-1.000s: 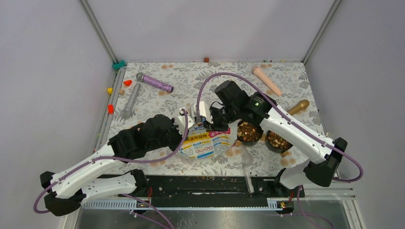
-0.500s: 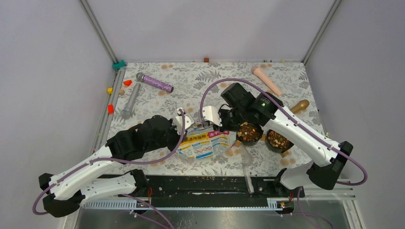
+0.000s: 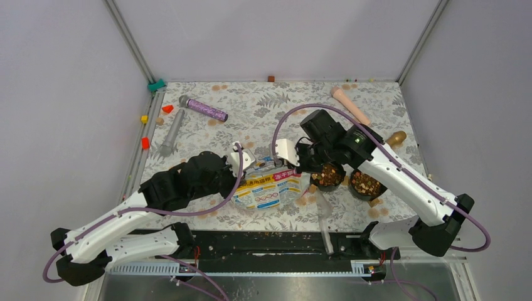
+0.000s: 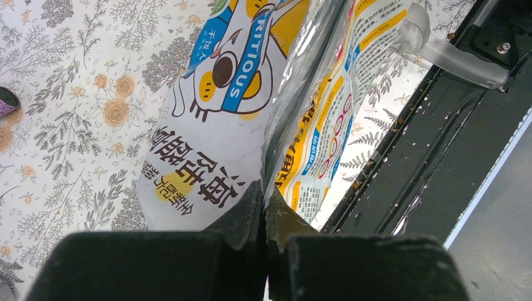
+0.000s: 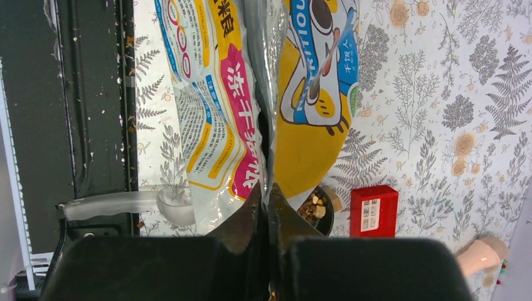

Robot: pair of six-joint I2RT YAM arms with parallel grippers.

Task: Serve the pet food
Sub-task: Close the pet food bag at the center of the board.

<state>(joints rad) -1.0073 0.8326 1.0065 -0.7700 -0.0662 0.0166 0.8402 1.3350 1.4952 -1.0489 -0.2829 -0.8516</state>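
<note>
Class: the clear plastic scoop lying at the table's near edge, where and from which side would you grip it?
Probably the scoop by its handle, from above, jaws across the narrow width: it lies flat, handle over the black rail, bowl crowded by the bag.

hidden: bowl mostly behind bag | cut: bag at top edge

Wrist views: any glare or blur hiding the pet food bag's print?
Left wrist: glare streaks the pet food bag along its silvery fold, print either side sharp; left gripper dark, featureless. Right wrist: same shiny fold, print readable.
</note>
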